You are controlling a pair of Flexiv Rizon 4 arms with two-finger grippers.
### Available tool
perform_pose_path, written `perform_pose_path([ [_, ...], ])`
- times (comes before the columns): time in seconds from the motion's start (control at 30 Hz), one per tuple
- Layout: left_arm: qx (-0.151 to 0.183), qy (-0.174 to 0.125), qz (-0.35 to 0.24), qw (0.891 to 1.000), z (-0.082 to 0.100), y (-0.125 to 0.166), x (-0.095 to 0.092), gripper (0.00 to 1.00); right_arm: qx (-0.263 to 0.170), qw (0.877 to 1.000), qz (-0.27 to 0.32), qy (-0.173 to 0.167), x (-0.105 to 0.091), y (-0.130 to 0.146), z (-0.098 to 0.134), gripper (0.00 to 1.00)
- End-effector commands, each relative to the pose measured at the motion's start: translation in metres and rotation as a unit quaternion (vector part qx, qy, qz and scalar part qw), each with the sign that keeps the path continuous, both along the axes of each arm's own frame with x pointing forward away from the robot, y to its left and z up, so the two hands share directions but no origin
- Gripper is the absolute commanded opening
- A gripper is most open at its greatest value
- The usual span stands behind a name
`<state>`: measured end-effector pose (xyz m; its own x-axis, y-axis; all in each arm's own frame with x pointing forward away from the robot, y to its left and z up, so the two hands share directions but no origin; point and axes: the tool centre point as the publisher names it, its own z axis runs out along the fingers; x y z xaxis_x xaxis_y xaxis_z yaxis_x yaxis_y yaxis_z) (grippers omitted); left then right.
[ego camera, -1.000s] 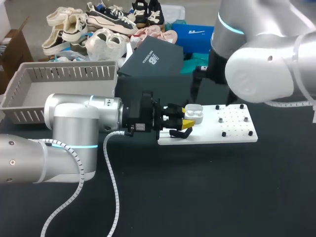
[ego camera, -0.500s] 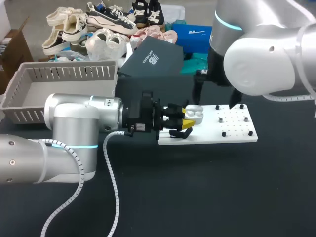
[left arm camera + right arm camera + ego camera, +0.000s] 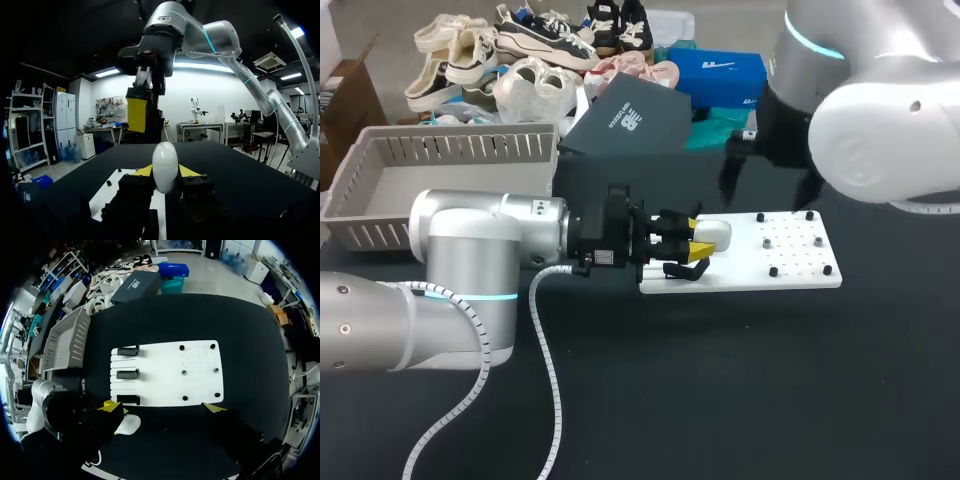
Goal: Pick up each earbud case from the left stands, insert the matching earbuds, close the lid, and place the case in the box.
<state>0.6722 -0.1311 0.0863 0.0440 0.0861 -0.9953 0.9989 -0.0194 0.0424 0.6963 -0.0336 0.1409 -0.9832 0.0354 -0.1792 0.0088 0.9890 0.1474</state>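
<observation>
A white earbud case (image 3: 716,233) with its lid down is held side-on over the left end of the white stand board (image 3: 790,272). My left gripper (image 3: 695,243) is shut on it. In the left wrist view the case (image 3: 165,167) stands upright between the yellow tips of the left gripper (image 3: 165,175). My right gripper (image 3: 770,190) hangs open above the board's far edge, away from the case. From the right wrist, the right gripper (image 3: 163,407) spreads wide over the board (image 3: 200,370), where three black stands (image 3: 127,373) show bare. The case (image 3: 129,424) lies beside them.
The grey slatted basket (image 3: 440,185) sits at the back left, behind my left arm; it also shows in the right wrist view, basket (image 3: 65,340). A dark flat carton (image 3: 625,120) leans behind the board. Small black pegs (image 3: 790,240) dot the board's right half.
The case's lid was up, showing the earbuds; it is now down. My right gripper has risen and drawn back to the right, away from the case. The left arm held still.
</observation>
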Motion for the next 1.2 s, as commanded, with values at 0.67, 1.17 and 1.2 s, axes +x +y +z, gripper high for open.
perform_pose_path([
  [0.67, 0.067, -0.002, 0.143, 0.988, 0.068, 0.151, 0.004, 0.0, 0.069, 0.995, 0.076, -0.014, -0.047, -0.037, 0.017, 1.0],
  [1.17, 0.185, 0.03, 0.254, 0.949, 0.066, 0.231, 0.041, 0.0, 0.069, 0.995, 0.076, -0.014, -0.047, -0.037, 0.017, 1.0],
  [1.2, 0.187, 0.033, 0.264, 0.946, 0.066, 0.235, 0.046, 0.0, 0.069, 0.995, 0.076, -0.014, -0.047, -0.037, 0.017, 1.0],
])
